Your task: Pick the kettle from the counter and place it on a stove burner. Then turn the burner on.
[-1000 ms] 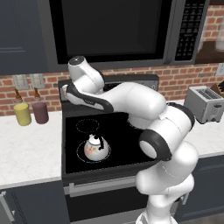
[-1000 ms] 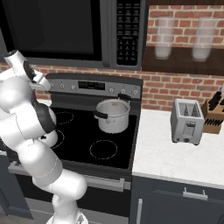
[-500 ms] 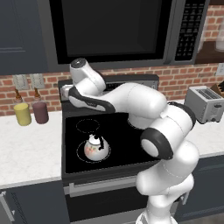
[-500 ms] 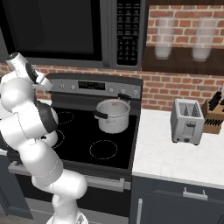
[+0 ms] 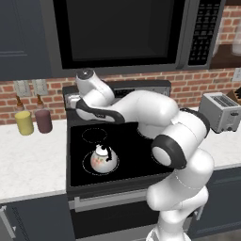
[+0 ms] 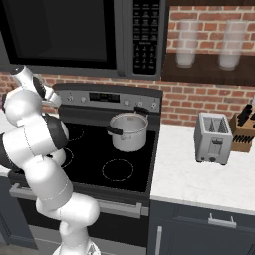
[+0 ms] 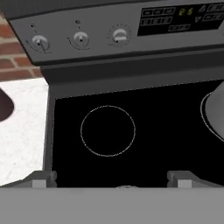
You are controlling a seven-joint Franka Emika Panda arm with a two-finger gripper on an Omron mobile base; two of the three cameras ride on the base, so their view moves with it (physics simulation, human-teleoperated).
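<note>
- One kettle (image 5: 103, 159), on the cooktop.
- One steel pot (image 6: 128, 131).
- One toaster (image 6: 213, 138).
- Two condiment bottles (image 5: 33, 121) on the counter (image 5: 28, 162): one yellow, one maroon.
- Three round knobs (image 7: 78, 39) left of the display.
- One microwave (image 6: 84, 35).
- One knife block (image 6: 244, 132).
- Two glass jars (image 6: 206, 45) on the shelf.

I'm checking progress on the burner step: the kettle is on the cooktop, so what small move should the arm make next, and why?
Probably ease the open gripper forward toward the knobs on the stove's back panel. The kettle already sits inside a front burner ring, released, and that ring shows no red glow, so a knob probably needs turning.
</note>
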